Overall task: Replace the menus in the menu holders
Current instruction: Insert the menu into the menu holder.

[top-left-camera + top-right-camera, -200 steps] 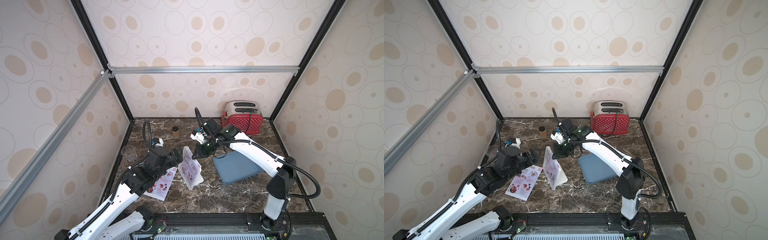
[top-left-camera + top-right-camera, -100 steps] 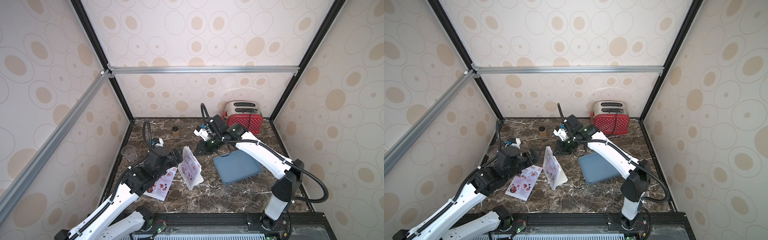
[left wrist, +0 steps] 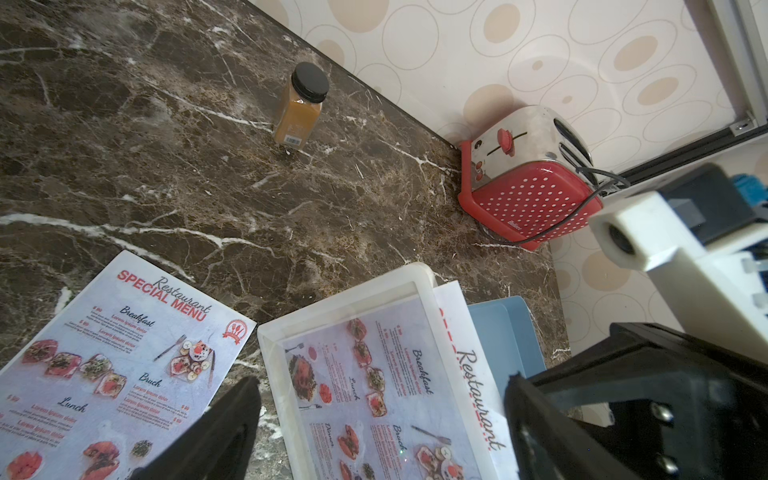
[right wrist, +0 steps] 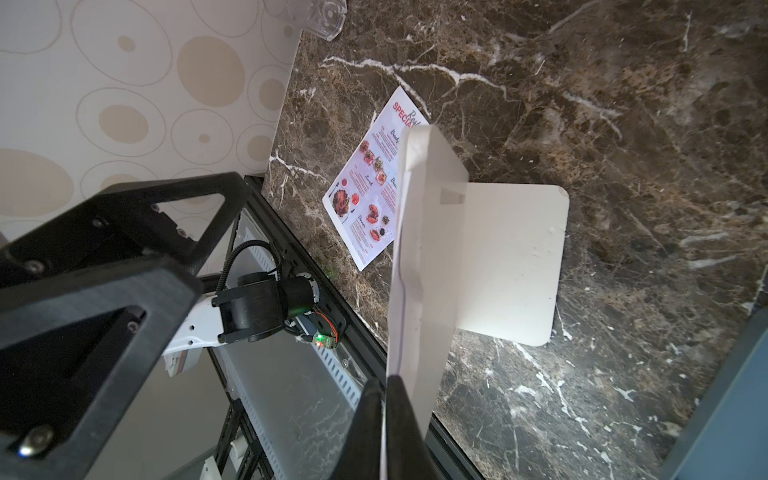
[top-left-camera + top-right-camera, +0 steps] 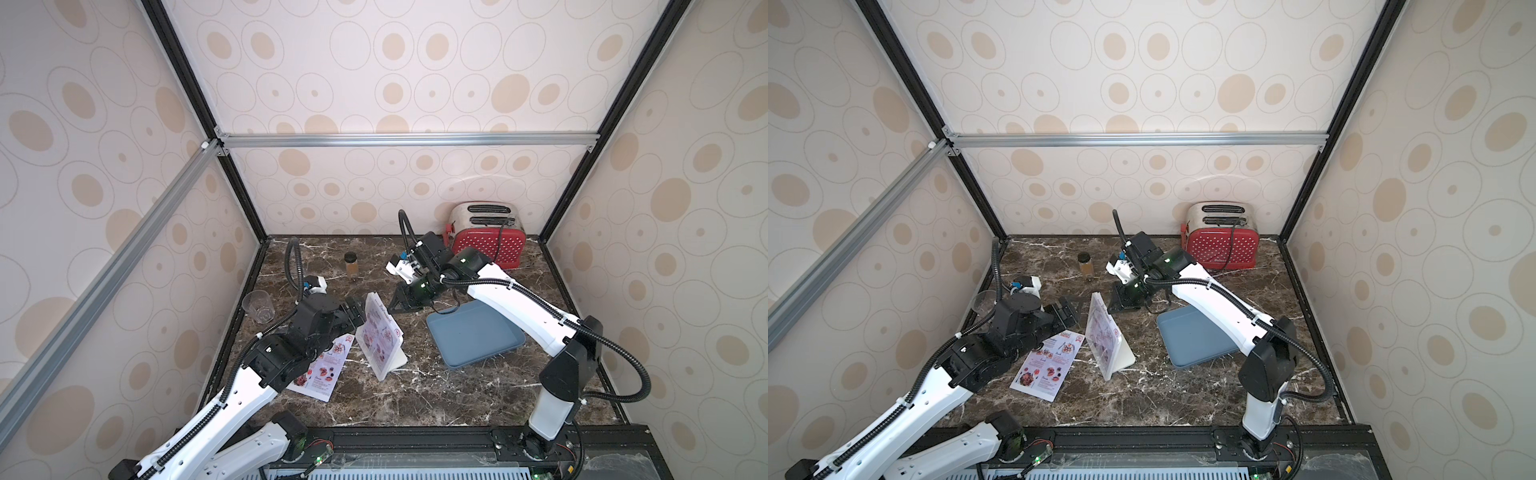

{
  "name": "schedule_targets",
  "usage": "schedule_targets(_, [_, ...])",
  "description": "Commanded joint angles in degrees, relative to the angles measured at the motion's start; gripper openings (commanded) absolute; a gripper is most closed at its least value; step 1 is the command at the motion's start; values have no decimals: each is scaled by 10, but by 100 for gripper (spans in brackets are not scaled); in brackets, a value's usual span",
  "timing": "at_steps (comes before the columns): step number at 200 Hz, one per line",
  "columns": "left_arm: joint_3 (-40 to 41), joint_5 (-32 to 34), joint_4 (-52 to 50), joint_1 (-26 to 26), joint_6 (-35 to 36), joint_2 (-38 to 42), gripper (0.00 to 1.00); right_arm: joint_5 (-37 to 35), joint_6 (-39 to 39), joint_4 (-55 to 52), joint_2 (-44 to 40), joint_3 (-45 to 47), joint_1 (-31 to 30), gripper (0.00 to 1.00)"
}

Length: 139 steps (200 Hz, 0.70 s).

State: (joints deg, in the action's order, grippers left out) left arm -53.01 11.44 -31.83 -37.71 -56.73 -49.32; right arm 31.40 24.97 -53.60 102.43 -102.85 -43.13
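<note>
Plainly, right jaws clamp the menu [image 3: 469, 365] edge jutting from its holder [image 3: 349, 294]; left jaws gape empty.

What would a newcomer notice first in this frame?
The red polka-dot toaster in the back right corner draws the eye first. Next comes the white menu holder standing mid-table, with its menu partly pulled out and pinched by the shut right gripper. A second menu lies flat beside it.
</note>
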Motion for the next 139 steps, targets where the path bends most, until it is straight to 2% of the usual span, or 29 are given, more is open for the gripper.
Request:
schedule_targets(1, [-17,3,-2,4,3,7,91,6,-7,-13,14,2,-6,3])
schedule_targets(19, [-17,5,-3,3,3,7,90,8,-7,-13,19,2,-8,0])
schedule_targets(94, [-17,4,-1,4,2,6,91,-2,-11,-22,27,-9,-18,2])
schedule_targets(106, [-17,5,0,4,2,6,90,-13,-15,-29,18,-25,-17,9])
schedule_targets(129, [-16,6,0,3,2,6,90,-47,-26,-12,-30,-24,-17,36])
schedule_targets(139, [-17,8,0,4,2,7,90,-66,-34,3,-59,2,-19,44])
